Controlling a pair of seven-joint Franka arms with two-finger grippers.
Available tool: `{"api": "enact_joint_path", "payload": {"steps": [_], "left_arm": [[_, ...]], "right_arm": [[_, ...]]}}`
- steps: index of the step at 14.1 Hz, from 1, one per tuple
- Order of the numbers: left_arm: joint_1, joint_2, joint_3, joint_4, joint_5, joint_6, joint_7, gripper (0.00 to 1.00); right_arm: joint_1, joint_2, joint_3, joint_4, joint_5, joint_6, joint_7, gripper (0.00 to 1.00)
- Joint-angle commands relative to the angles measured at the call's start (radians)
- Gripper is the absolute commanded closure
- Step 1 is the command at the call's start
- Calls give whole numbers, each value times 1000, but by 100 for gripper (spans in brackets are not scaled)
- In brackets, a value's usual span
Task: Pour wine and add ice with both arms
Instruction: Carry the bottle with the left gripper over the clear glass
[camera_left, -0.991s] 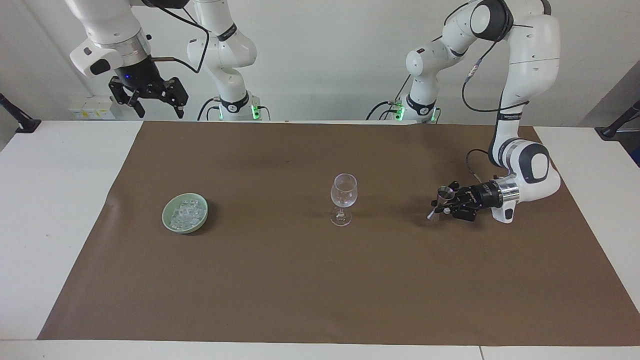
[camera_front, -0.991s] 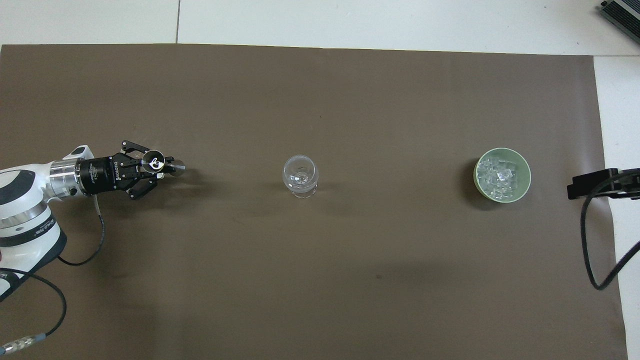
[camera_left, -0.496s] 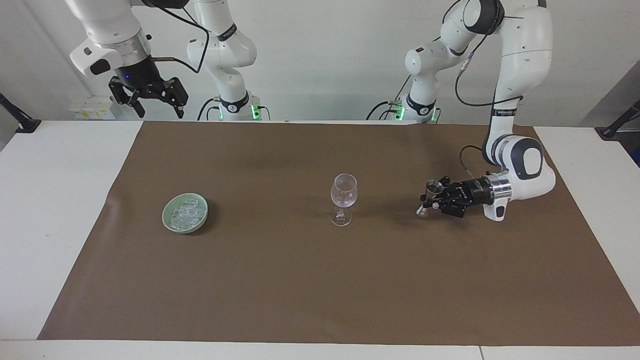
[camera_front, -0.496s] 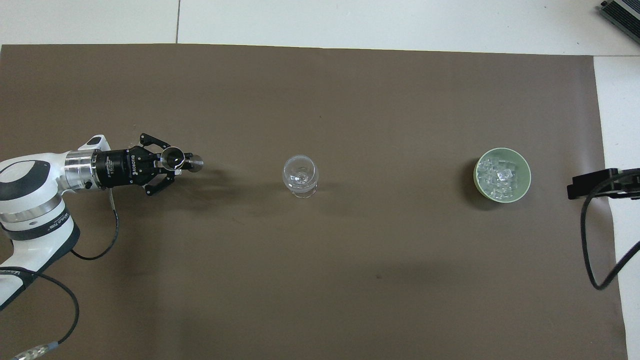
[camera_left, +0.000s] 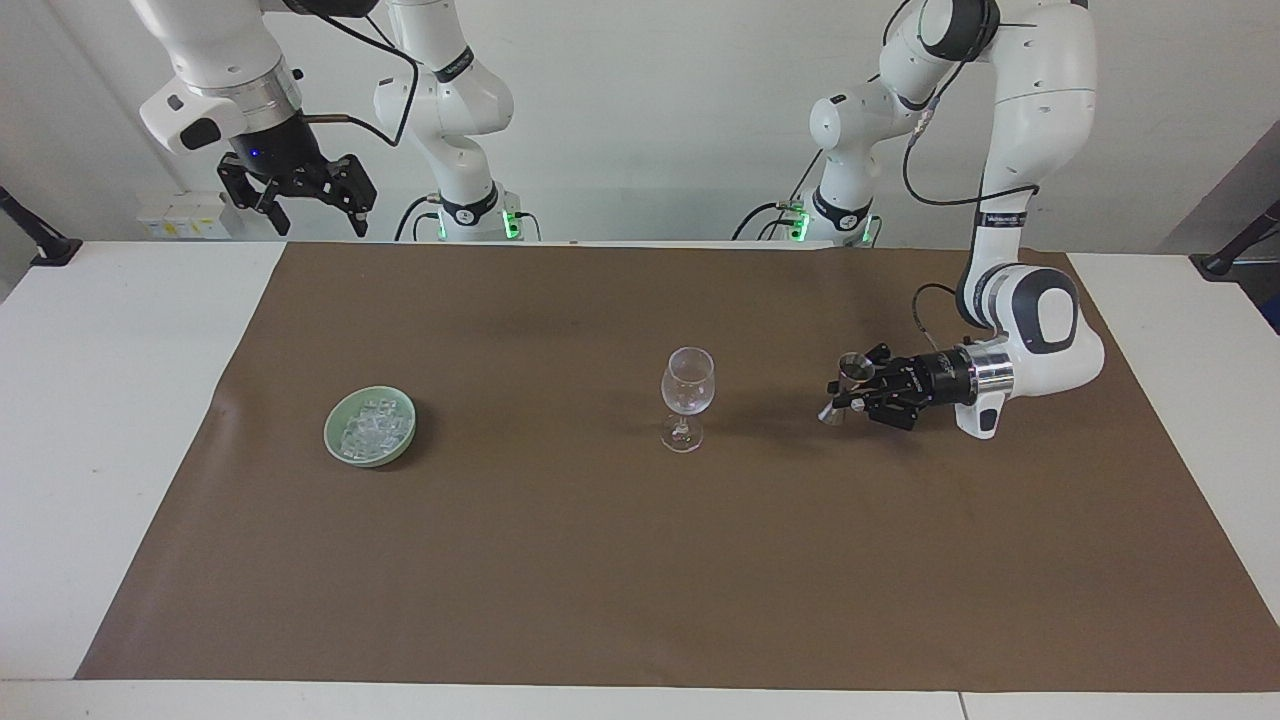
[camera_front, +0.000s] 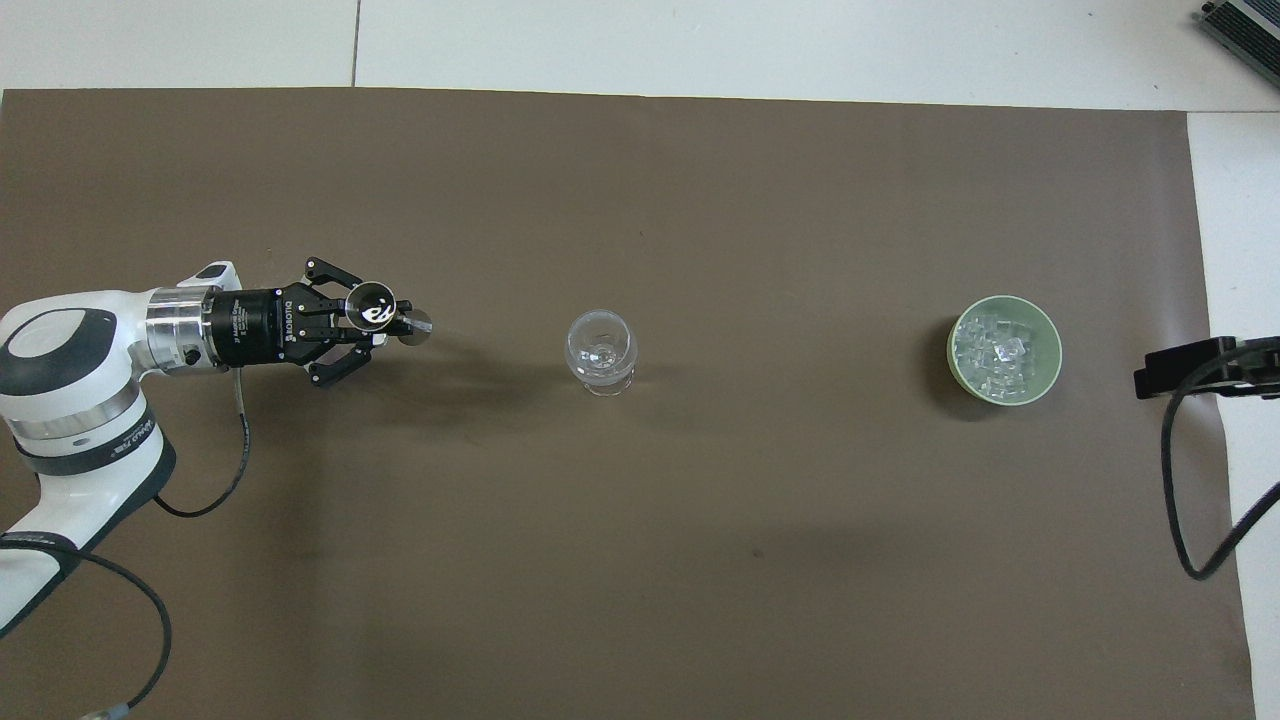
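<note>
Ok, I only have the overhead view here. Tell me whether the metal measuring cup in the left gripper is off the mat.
Observer: From the facing view, the left gripper holds the measuring cup well above the mat, with its shadow underneath.
Operator: Give me the cup's attitude.
Observer: Roughly upright and leaning slightly, with its open top upward.
Operator: Now report the right gripper; I only see a black edge.
Observer: The right gripper waits raised high over the right arm's end of the table, fingers open, holding nothing.
Operator: Check the wine glass from the side.
Observer: The wine glass stands upright on its stem, and the bowl looks empty.
</note>
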Motion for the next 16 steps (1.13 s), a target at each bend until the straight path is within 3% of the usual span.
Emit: {"api": "enact_joint_path", "payload": {"steps": [1,10,14,16], "left_arm": [[-10,-21,-15,-5,-26,16,-49,100],[-30,-64,-84,22,-37,94,-101,100],[-130,-220,-82,4,-37,248,-260,100],[-160,-240,-81,2,-35,272,-271,100]], "right_arm": [[-6,-8,1,0,7,-16,-26,0],[-6,-8,1,0,7,-16,-26,0],[-6,-8,1,0,7,-16,-25,0],[-6,-8,1,0,7,-16,-26,0]]}}
